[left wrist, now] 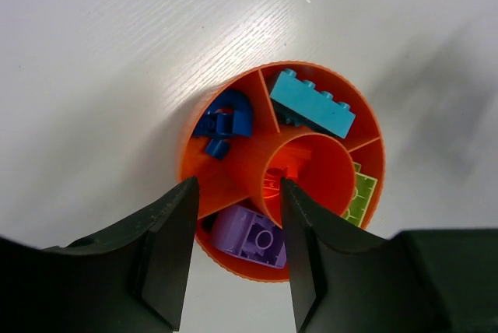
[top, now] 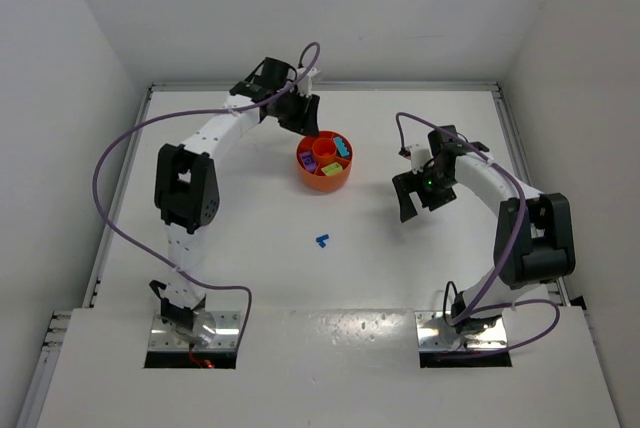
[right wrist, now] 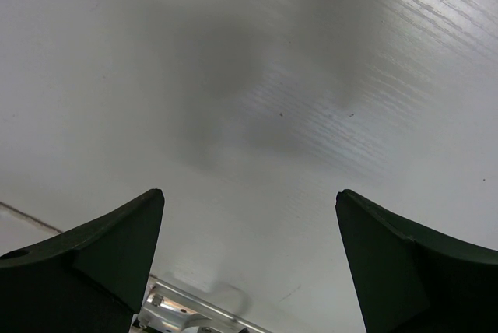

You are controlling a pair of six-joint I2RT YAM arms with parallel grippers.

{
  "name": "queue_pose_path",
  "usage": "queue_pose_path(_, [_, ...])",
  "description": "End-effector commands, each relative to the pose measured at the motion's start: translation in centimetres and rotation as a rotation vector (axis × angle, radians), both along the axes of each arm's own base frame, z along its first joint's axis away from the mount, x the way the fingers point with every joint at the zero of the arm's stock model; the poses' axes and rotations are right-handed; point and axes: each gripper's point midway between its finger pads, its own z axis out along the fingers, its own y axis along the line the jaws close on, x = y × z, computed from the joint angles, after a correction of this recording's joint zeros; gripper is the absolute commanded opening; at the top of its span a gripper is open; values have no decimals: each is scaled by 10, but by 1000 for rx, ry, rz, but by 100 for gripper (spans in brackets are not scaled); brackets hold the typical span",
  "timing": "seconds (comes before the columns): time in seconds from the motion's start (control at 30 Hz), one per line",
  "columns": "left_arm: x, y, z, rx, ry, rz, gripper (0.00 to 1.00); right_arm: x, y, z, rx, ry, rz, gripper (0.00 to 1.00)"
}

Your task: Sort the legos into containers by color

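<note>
The orange bowl point(top: 324, 176), split into wedges round a central cup, stands at mid-table. My left gripper point(top: 300, 113) hovers over its far-left side. In the left wrist view the left gripper point(left wrist: 237, 185) is open and holds nothing. Below it, inside the bowl point(left wrist: 189, 163), lie a purple lego point(left wrist: 249, 236), blue legos point(left wrist: 224, 123), a teal lego point(left wrist: 311, 103), a lime lego point(left wrist: 359, 197) and an orange piece point(left wrist: 292, 170) in the cup. One blue lego point(top: 323, 241) lies on the table in front of the bowl. My right gripper point(top: 410, 203) point(right wrist: 249, 193) is open above bare table.
White walls enclose the table on the left, back and right. Purple cables loop off both arms. A metal base plate point(right wrist: 194, 310) shows at the bottom of the right wrist view.
</note>
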Motion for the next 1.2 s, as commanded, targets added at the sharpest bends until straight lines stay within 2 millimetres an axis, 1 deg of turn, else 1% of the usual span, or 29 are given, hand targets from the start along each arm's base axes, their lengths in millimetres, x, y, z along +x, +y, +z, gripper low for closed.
queue_pose_path(0.0, [-4, -10, 44, -14, -125, -29, 51, 14, 1, 14, 10, -60, -3, 92])
queue_pose_path(0.1, [-2, -10, 49, -15, -145, -22, 49, 11, 1, 14, 10, -60, -3, 92])
queue_pose_path(0.2, [-2, -8, 69, -29, -198, -14, 49, 12, 1, 16, 11, -69, -3, 92])
queue_pose_path(0.27, [-9, -1, 90, -32, -273, -7, 49, 14, 3, 19, 22, -86, 0, 92])
queue_pose_path(0.33, [-19, 1, 102, -19, -318, 12, 49, 14, 5, 22, 35, -96, 12, 92])
queue_pose_path(0.37, [-33, 9, 109, -14, -334, 26, 49, 15, 5, 25, 36, -107, 12, 92])
queue_pose_path(0.4, [-40, 10, 113, -32, -322, 63, 48, 14, 5, 22, 36, -106, 12, 92])
queue_pose_path(0.43, [-47, 13, 114, -32, -322, 64, 48, 17, 6, 28, 39, -136, 12, 92])
queue_pose_path(0.47, [-63, 10, 107, -44, -299, 4, 50, 19, 6, 35, 42, -162, 13, 92])
queue_pose_path(0.5, [-77, 12, 116, -53, -309, -30, 53, 20, 3, 37, 31, -183, 9, 92])
queue_pose_path(0.53, [-87, 18, 113, -47, -279, -30, 63, 23, 4, 41, 35, -215, 9, 92])
queue_pose_path(0.57, [-95, 20, 114, -47, -289, -47, 95, 26, 2, 54, 30, -271, 5, 92])
queue_pose_path(0.6, [-112, 29, 110, -26, -294, -66, 100, 29, 1, 58, 23, -304, 1, 92])
queue_pose_path(0.63, [-121, 34, 107, -15, -302, -78, 100, 29, 1, 63, 27, -332, 1, 92])
queue_pose_path(0.67, [-134, 38, 91, -4, -279, -98, 100, 29, -4, 66, 4, -365, 16, 92])
queue_pose_path(0.7, [-143, 41, 90, -5, -280, -98, 100, 32, -6, 84, -3, -439, 19, 92])
queue_pose_path(0.73, [-146, 45, 90, 0, -298, -86, 100, 35, -7, 90, -11, -486, 22, 92])
queue_pose_path(0.77, [-155, 49, 102, -9, -344, -90, 100, 36, -11, 95, -28, -521, 11, 92])
queue_pose_path(0.8, [-165, 53, 88, 0, -319, -92, 100, 39, -14, 104, -37, -556, -16, 92])
queue_pose_path(0.87, [-176, 61, 90, -25, -331, -93, 100, 41, -18, 106, -53, -544, -38, 89])
queue_pose_path(0.9, [-186, 62, 73, -25, -292, -108, 100, 39, -16, 102, -50, -525, -14, 89])
queue_pose_path(0.93, [-189, 66, 67, -18, -282, -115, 100, 34, -4, 104, 6, -519, 60, 87])
queue_pose_path(0.97, [-197, 70, 55, 9, -249, -133, 100, 21, 3, 100, 37, -470, 139, 87])
queue_pose_path(1.0, [-204, 71, 46, 22, -221, -159, 100, 15, 8, 98, 47, -478, 271, 88])
queue_pose_path(1.03, [-214, 74, 37, 30, -197, -178, 100, 9, 17, 101, 74, -486, 321, 100])
queue_pose_path(1.07, [-223, 78, 26, 46, -162, -187, 100, 8, 25, 103, 92, -502, 382, 100])
queue_pose_path(1.1, [-221, 82, 30, 49, -180, -179, 100, 7, 32, 109, 132, -513, 398, 100])
queue_pose_path(1.13, [-230, 83, 28, 43, -176, -185, 100, 10, 41, 115, 176, -531, 439, 100])
queue_pose_path(1.17, [-231, 86, 30, 37, -186, -186, 100, 12, 49, 117, 202, -533, 476, 100])
